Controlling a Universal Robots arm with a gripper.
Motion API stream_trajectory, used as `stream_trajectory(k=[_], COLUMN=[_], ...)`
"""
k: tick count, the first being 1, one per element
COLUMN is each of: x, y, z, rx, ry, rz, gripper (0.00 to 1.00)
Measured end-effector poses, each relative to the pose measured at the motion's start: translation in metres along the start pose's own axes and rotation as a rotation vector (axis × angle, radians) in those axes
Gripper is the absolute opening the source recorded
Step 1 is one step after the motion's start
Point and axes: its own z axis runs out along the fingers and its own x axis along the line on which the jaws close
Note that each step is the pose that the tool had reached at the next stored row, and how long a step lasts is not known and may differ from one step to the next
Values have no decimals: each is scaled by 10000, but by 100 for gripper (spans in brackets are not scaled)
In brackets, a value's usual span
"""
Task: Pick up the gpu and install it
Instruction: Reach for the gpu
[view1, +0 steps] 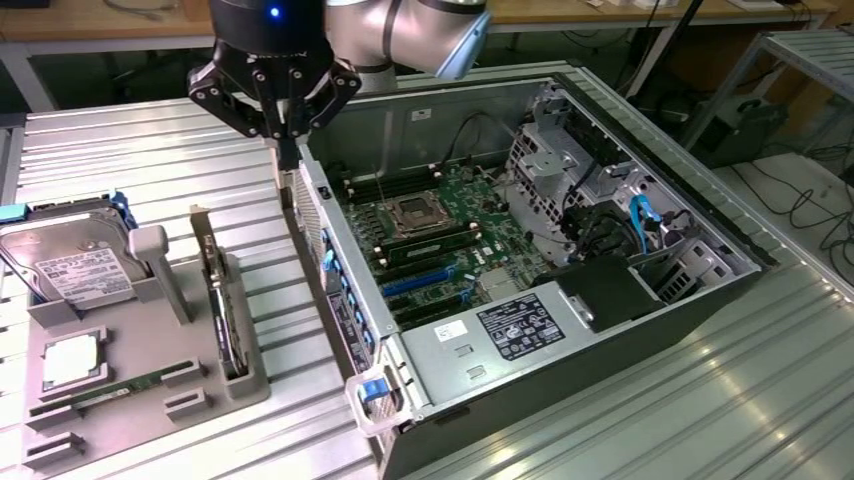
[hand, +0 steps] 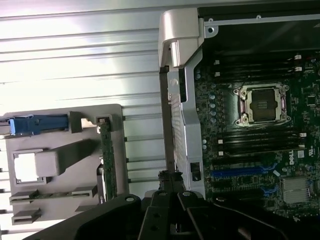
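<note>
The gpu (view1: 220, 300) is a thin dark card standing on edge in a slot of the grey holder (view1: 147, 330) at the exterior view's left. In the wrist view the gpu (hand: 106, 157) shows edge-on in the same holder (hand: 65, 150). My gripper (view1: 284, 150) hangs shut with nothing in it, above the gap between the holder and the open computer case (view1: 534, 330), close to the case's rear wall. It is higher than the card and off to the case's side of it. Its fingertips (hand: 169, 177) sit over that rear wall in the wrist view.
The case lies open with the motherboard (view1: 427, 235) and blue card slots (view1: 416, 285) exposed. The holder also carries a silver hard drive (view1: 74, 265), a processor chip (view1: 70, 362) and a green memory stick (view1: 127, 385). Ribbed metal tabletop (view1: 160, 160) surrounds everything.
</note>
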Motion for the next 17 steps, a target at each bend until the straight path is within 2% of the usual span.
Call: stream_trajectory(k=[17], x=[200], y=[-55], z=[-1], rx=[0], ry=[0], rz=[-1], gripper=[11])
